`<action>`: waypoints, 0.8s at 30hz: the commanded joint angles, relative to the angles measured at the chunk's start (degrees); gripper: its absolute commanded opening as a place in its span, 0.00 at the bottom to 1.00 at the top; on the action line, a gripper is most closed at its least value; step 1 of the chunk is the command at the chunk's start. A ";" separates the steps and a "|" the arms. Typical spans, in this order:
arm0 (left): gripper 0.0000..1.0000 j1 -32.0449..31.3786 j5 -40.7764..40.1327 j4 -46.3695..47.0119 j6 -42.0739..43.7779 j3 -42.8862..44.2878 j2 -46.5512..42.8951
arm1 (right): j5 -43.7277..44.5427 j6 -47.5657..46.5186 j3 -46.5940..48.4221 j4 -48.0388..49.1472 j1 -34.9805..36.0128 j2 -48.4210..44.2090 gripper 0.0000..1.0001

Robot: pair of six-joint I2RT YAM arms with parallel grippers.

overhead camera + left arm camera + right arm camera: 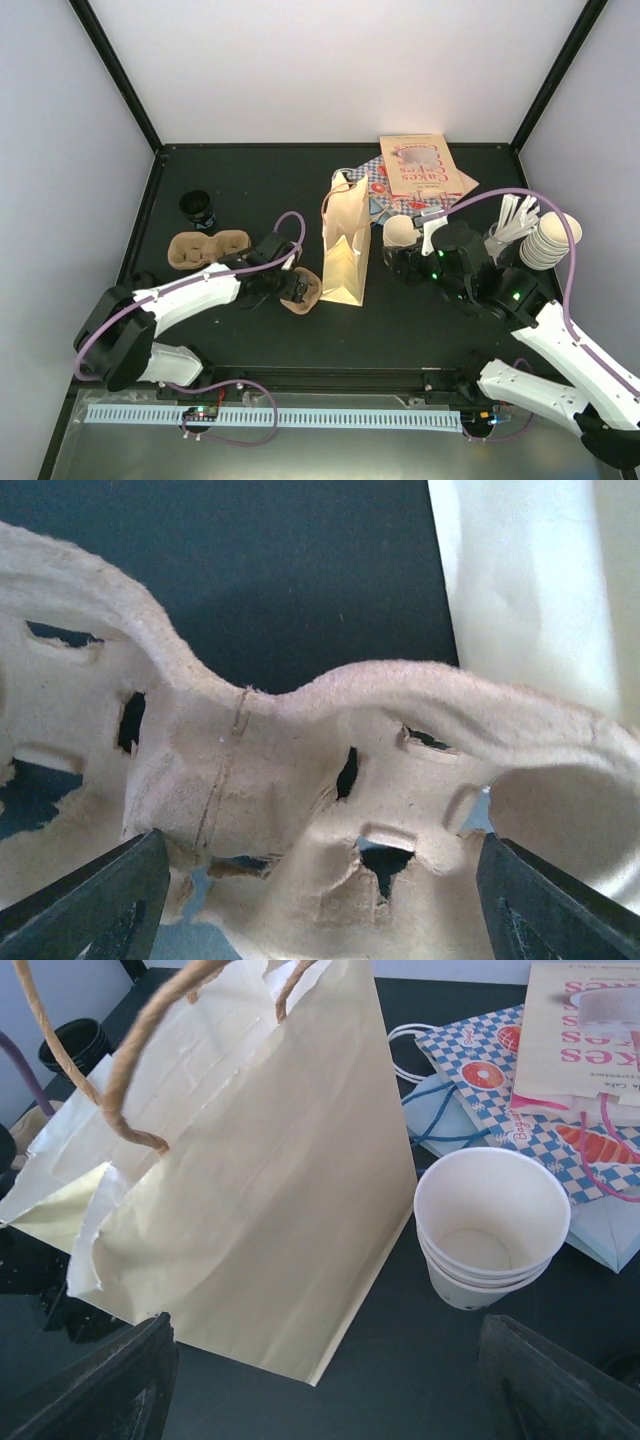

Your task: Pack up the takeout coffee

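Note:
A stack of open black cups stands at the back left of the table; its top (pixel 70 1044) also shows past the bag in the right wrist view. A tan paper bag (pixel 345 242) (pixel 270 1180) with twine handles stands mid-table. My left gripper (pixel 295 288) (pixel 320 900) is open, its jaws wide on either side of a brown moulded cup carrier (pixel 300 800) (pixel 306 292) beside the bag's left foot. To the bag's right, my right gripper (pixel 405 262) (pixel 325 1380) hangs open over bare table, holding nothing.
A second carrier (pixel 205 247) lies just beyond the left arm. Lidless cream cups (pixel 400 232) (pixel 490 1225) are nested right of the bag, with another stack (pixel 552 240) and white sticks (pixel 515 215) at far right. Printed paper bags (pixel 420 165) (pixel 560 1070) lie at the back.

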 commanded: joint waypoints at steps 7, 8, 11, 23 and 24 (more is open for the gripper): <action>0.85 2.69 2.20 -1.02 1.73 4.14 5.83 | 0.68 -0.20 -0.49 2.17 -0.22 1.22 0.84; 0.85 2.87 2.34 -1.41 1.85 4.49 6.35 | 0.61 -0.21 -0.46 2.24 -0.17 1.30 0.84; 0.83 3.32 3.14 -2.27 2.46 5.72 7.81 | 0.33 -0.27 -0.29 2.29 -0.23 1.52 0.84; 0.80 3.61 3.63 -5.43 4.74 11.15 13.73 | 0.30 -0.11 0.07 2.06 -0.19 1.76 0.84; 0.80 3.72 3.57 -5.68 4.80 11.46 14.00 | 0.29 -0.18 0.15 2.03 -0.18 1.70 0.84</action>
